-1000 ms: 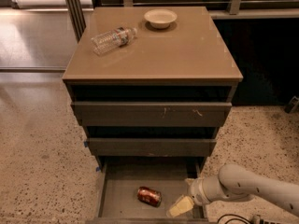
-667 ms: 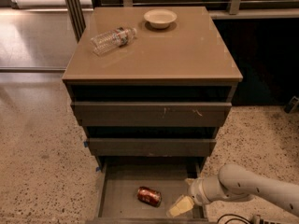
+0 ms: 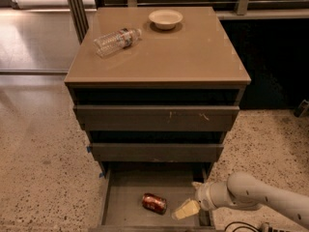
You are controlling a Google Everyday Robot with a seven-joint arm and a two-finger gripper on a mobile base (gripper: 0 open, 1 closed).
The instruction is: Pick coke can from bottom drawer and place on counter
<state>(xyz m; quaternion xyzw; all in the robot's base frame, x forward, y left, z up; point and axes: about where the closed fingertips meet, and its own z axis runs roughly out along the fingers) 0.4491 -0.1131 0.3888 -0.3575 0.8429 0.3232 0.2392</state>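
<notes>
The bottom drawer (image 3: 126, 193), lowest of 3 in the dark grey-brown cabinet, stands pulled out toward the camera with its flat grey floor showing. The red coke can (image 3: 154, 203) lies on its side on that floor, near the front of the drawer and slightly right of the middle. The gripper (image 3: 185, 210) is low inside the drawer at the can's 3 o'clock, just beside it and pointing toward it. It does not touch the can, and the gripper is open. The pale arm (image 3: 251, 197) comes in from the 4 o'clock corner of the view, over the drawer's right side wall. The 2 upper drawers (image 3: 156, 118) are pushed in, each set a little further forward than the one above. On the glossy tan worktop (image 3: 193, 57), a clear plastic water bottle (image 3: 117, 40) lies on its side towards 10 o'clock, near the left edge. A shallow cream bowl (image 3: 165, 18) sits at 12 o'clock, near the back edge. Speckled terrazzo floor (image 3: 43, 158) spreads on both sides of the cabinet.
</notes>
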